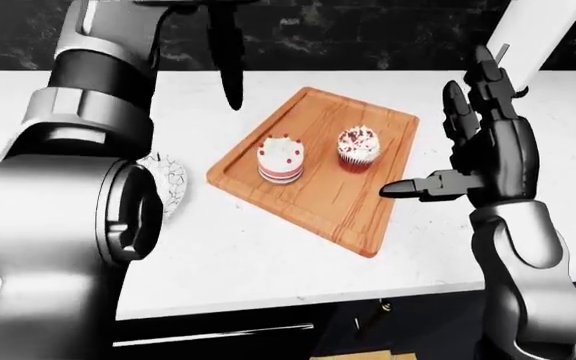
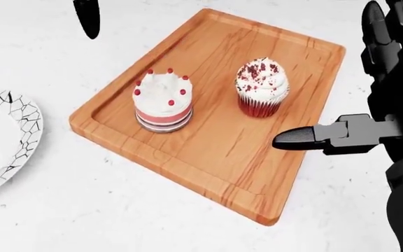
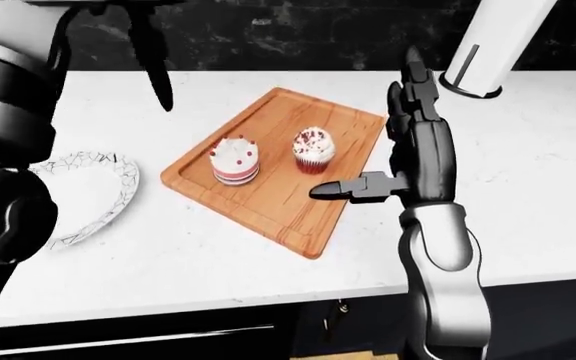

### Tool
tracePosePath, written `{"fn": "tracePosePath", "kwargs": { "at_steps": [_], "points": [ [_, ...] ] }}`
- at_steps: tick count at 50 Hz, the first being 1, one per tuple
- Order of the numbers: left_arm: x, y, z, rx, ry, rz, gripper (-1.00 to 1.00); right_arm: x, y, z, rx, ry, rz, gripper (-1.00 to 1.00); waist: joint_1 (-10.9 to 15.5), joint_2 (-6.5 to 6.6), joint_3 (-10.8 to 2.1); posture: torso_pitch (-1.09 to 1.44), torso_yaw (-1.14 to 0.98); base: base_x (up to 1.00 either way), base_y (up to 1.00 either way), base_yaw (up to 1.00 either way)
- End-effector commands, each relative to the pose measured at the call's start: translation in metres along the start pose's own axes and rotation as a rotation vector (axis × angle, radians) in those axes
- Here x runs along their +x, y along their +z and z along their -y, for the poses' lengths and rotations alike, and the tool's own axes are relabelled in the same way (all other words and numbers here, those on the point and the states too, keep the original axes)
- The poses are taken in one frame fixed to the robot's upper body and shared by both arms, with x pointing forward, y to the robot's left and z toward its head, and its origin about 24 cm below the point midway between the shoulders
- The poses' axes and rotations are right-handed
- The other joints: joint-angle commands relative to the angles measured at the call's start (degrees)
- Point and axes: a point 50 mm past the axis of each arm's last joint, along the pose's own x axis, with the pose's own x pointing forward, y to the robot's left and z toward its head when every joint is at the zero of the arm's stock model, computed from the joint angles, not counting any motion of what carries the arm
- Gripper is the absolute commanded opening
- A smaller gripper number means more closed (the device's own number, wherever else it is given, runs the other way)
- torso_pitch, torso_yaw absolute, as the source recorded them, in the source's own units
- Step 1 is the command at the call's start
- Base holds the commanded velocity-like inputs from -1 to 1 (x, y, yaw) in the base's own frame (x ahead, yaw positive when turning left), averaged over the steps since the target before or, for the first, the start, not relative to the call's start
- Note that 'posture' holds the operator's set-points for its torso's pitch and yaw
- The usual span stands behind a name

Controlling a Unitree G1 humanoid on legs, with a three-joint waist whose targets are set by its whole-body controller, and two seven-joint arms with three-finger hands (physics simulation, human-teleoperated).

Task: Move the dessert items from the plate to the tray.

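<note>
Both desserts, cake and cupcake, sit on the tray; the open, empty right hand could topple the cupcake by drifting left.

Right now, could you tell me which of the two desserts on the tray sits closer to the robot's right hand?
The cupcake with red crumbs on its swirled frosting, in a red wrapper. It stands nearer the right hand than the striped mini cake topped with red berries.

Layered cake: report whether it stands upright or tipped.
Upright. The layered cake sits flat on the wooden tray, berry top level, no hand touching it.
</note>
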Motion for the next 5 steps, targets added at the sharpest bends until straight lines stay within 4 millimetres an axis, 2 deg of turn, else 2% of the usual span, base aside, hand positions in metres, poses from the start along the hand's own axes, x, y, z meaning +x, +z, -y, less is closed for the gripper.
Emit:
{"fn": "tracePosePath", "kwargs": {
  "at_steps": [1, 5],
  "points": [
    [-0.017, 0.010, -0.032, -0.024, 0.155, 0.005, 1.00, 0.001, 0.016, 0.003, -0.018, -0.012, 0.082, 1.00, 0.00, -0.02, -1.52, 0.00, 0.00, 0.00, 0.00, 0.00],
    [-0.044, 0.004, -0.041, -0.161, 0.280, 0.003, 1.00, 0.002, 0.025, 0.009, -0.035, -0.016, 0.092, 1.00, -0.10, 0.35, -1.31, 0.00, 0.00, 0.00, 0.00, 0.00]
  ]
}}
